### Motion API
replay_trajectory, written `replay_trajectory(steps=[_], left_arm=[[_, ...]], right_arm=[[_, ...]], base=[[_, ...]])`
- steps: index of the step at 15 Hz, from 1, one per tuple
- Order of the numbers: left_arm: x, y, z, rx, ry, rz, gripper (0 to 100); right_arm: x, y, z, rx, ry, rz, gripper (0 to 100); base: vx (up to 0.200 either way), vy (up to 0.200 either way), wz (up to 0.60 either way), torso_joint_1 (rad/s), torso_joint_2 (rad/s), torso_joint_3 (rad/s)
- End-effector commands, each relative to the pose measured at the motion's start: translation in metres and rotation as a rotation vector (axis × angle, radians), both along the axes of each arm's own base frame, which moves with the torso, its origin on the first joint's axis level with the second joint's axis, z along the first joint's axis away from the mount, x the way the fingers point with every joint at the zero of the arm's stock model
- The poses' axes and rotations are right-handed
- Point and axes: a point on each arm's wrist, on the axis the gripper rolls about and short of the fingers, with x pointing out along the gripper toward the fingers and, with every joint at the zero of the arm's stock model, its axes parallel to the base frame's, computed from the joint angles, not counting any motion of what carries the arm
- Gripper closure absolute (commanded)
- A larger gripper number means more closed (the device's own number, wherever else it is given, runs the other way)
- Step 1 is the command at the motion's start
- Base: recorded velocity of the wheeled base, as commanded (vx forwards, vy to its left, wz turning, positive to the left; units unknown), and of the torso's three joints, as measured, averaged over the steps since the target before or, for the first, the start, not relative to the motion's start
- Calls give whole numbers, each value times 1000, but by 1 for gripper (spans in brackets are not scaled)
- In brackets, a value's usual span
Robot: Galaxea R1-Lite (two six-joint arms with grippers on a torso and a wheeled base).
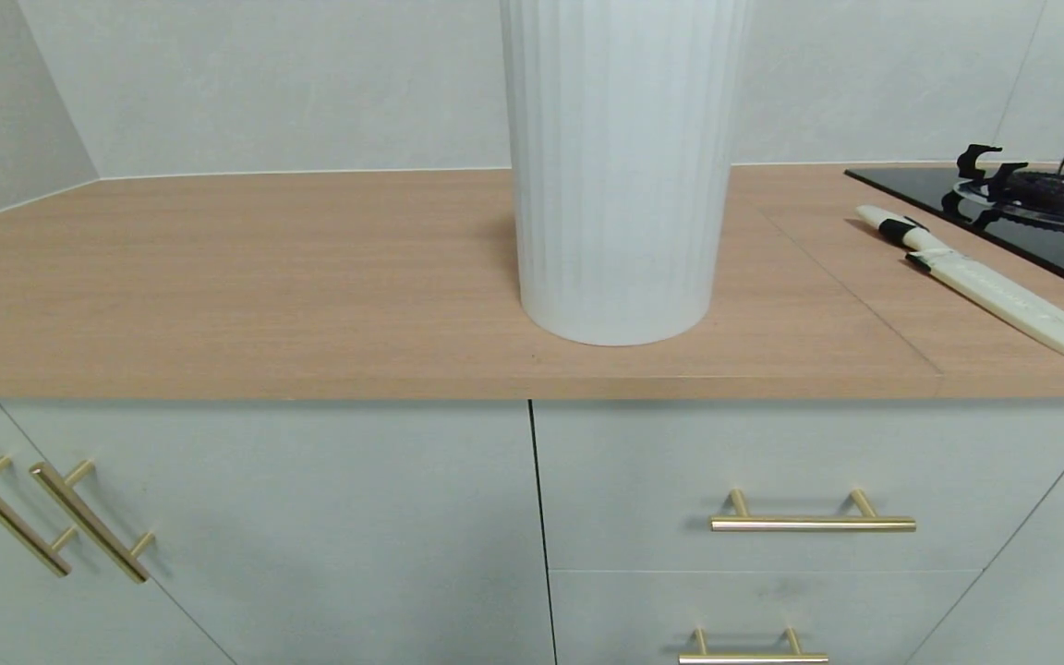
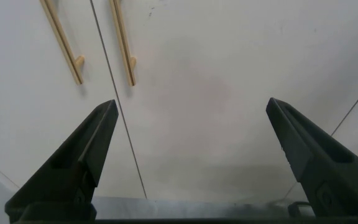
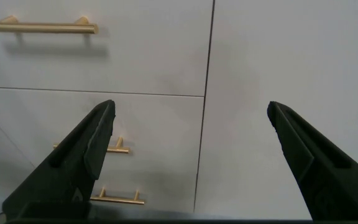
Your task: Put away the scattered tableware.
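A cream knife (image 1: 985,284) with a black band on its handle lies on the wooden counter (image 1: 218,286) at the right, beside the stove. A tall white ribbed container (image 1: 620,166) stands in the middle of the counter. My left gripper (image 2: 191,109) is open, down in front of the white cabinet doors (image 2: 216,93), with nothing between its fingers. My right gripper (image 3: 191,112) is open too, facing the drawer fronts (image 3: 92,68), and holds nothing.
A black gas stove (image 1: 1031,208) sits at the counter's far right. Below the counter are cabinet doors with gold handles (image 1: 89,522) on the left and drawers with gold bar handles (image 1: 812,523) on the right. Grey tiled walls close the back and left.
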Motion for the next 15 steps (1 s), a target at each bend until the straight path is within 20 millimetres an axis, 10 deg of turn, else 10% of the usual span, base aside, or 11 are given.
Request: replay_trajectory(steps=[1,15], left_arm=[[0,0,0,0,0,1,0],[0,0,0,0,-1,1,0]], right_arm=[[0,0,0,0,1,1,0],[0,0,0,0,1,1,0]], base=[[0,0,0,0,0,0],[0,0,0,80,-274,-192]])
